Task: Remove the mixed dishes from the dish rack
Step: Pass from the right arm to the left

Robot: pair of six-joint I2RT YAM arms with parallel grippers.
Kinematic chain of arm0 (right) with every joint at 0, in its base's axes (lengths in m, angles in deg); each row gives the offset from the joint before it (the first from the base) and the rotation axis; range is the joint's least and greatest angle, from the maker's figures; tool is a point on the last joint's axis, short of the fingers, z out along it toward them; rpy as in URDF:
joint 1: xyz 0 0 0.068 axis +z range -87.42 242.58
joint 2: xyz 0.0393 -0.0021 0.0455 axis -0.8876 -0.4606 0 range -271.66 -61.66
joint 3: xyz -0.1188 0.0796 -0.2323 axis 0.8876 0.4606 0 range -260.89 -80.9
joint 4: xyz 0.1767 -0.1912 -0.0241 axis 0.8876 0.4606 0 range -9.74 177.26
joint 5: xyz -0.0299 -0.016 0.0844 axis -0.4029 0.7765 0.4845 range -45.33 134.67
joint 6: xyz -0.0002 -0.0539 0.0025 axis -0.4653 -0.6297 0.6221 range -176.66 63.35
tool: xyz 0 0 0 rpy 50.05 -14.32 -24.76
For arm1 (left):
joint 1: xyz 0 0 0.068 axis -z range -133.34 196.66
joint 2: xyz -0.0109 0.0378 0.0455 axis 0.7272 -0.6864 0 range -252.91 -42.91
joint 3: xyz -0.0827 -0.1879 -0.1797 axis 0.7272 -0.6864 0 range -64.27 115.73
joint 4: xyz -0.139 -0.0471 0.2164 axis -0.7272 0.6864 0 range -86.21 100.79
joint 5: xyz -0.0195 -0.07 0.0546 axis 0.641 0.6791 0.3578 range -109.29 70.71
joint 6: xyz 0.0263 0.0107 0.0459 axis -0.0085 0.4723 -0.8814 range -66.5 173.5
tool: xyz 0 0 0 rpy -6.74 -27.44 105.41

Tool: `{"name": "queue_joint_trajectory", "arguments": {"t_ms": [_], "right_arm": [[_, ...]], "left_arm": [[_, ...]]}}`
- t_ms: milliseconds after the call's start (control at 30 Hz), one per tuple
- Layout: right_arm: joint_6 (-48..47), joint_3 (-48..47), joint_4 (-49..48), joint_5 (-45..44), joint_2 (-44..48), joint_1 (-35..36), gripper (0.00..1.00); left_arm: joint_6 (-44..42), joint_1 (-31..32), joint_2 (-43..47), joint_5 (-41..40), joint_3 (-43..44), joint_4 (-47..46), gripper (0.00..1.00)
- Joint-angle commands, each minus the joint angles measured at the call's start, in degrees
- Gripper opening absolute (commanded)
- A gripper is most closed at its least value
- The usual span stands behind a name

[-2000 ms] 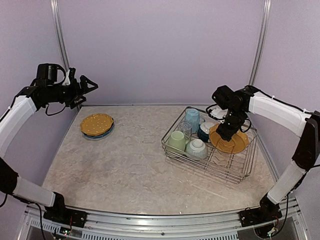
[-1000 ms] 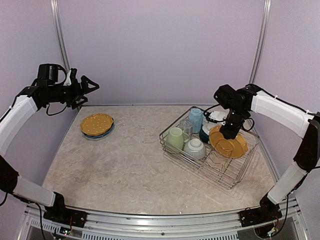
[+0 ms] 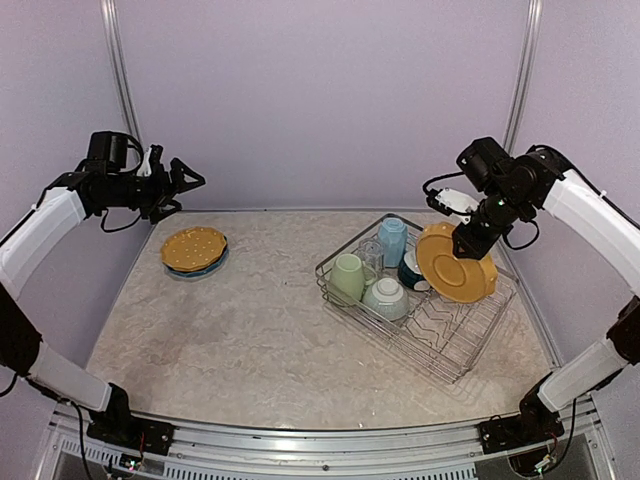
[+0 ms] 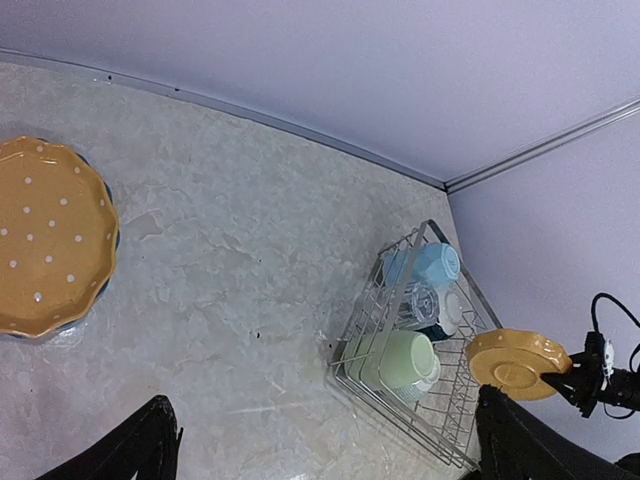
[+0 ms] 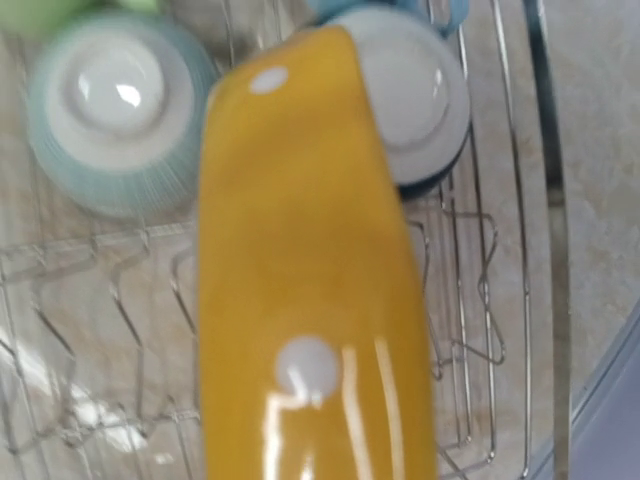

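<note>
Right tool (image 3: 468,238) pinches a yellow dotted plate (image 3: 455,268) by its rim, holding it tilted just above the dish rack's (image 3: 440,362) right side. Left tool (image 3: 186,188) hangs spread, well left of the rack.

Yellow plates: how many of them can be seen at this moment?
2. One plate hangs in the right gripper over the rack; the other plate sits at the far left of the table. More may hide under it.

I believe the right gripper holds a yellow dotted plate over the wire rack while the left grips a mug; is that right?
No: the top external view shows the left gripper open and empty. The right gripper does hold the yellow dotted plate.
</note>
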Motion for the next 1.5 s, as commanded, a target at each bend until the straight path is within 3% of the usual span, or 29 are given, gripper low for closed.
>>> {"name": "queue_joint_trajectory", "arguments": {"t_ms": [0,333,533,733,867,1033,1333,1467], "right_arm": [[4.5,-4.8,-2.2,0.8,4.3,0.0,0.0],[0.0,-6.0,-5.9,0.9,7.4,0.3,0.0],[-3.7,-7.1,-13.8,-3.8,8.1,2.2,0.0],[-11.2,-2.6,-28.6,-11.0,10.0,8.8,0.0],[-19.0,1.6,-40.5,-14.6,10.8,12.8,0.0],[-26.6,5.4,-53.5,-11.3,10.0,15.2,0.0],[-34.3,10.9,-69.7,-7.3,5.6,18.7,0.0],[-35.6,12.2,-72.7,-7.1,3.6,20.2,0.0]], "left_arm": [[0.1,0.5,-1.0,-0.2,0.4,0.7,0.99],[0.1,0.8,-2.3,2.5,0.9,0.9,0.99],[0.5,1.7,-5.2,7.5,2.5,1.7,0.99],[1.7,4.3,-8.8,13.2,5.4,3.4,0.98],[13.0,5.9,-10.9,21.2,5.7,0.1,0.94],[33.1,9.3,-9.7,27.4,3.0,-14.2,0.95],[58.5,15.8,-8.9,24.9,-0.5,-29.9,0.98],[63.1,18.4,-9.8,23.8,-2.3,-34.5,0.98]]}}
